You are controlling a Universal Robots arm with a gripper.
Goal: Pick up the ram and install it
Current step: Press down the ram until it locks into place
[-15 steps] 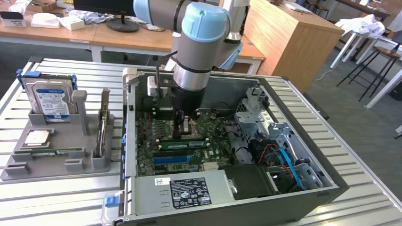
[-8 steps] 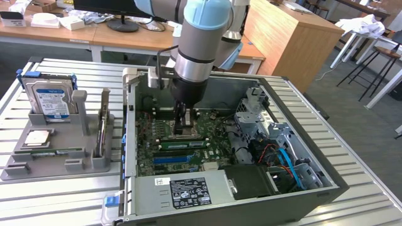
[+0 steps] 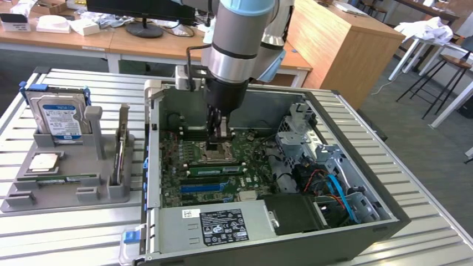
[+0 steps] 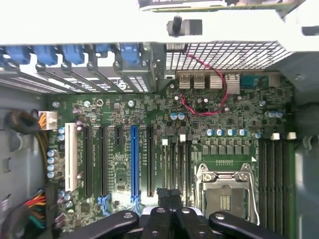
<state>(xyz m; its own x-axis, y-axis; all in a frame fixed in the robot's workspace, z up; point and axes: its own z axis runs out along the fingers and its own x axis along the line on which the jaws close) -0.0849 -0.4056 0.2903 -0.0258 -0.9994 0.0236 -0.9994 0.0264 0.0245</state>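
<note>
Our hand (image 3: 220, 141) is down inside the open computer case (image 3: 369, 221), fingers pressed together, hanging low over the motherboard (image 3: 251, 191) at the edge of the CPU socket (image 3: 219, 152). In the wrist view the hand (image 4: 169, 196) sits right above the narrow memory slots (image 4: 175, 162) that run between the socket (image 4: 224, 194) and the blue expansion slot (image 4: 133, 164). We cannot tell whether a stick is pinched edge-on between the fingers; the dark tips hide whatever is there.

As for the ram (image 3: 214, 168), we see a green stick lying along the slots just on the near side of the socket in the exterior view. A similar one (image 3: 59, 178) rests flat in the grey tray (image 3: 44, 202) on the counter (image 3: 88, 238), to the exterior view's left of the case and in front of the upright hard drive (image 3: 59, 119).

We judge that the step in hand is seating the stick. To do it well:

- We should keep the hand square to the slot, with the stick's long edge parallel to it. A small twist will jam one end on the slot wall.
- The white latches (image 4: 165, 142) at the slot ends should stand open, so that the board can drop between them.
- We should press straight down and evenly. Loading one end alone would tilt the stick.
- We should stay clear of the socket's metal frame and of the neighbouring slot, both just beside the fingertips.
- We should not release until the stick sits level along its whole length.
</note>
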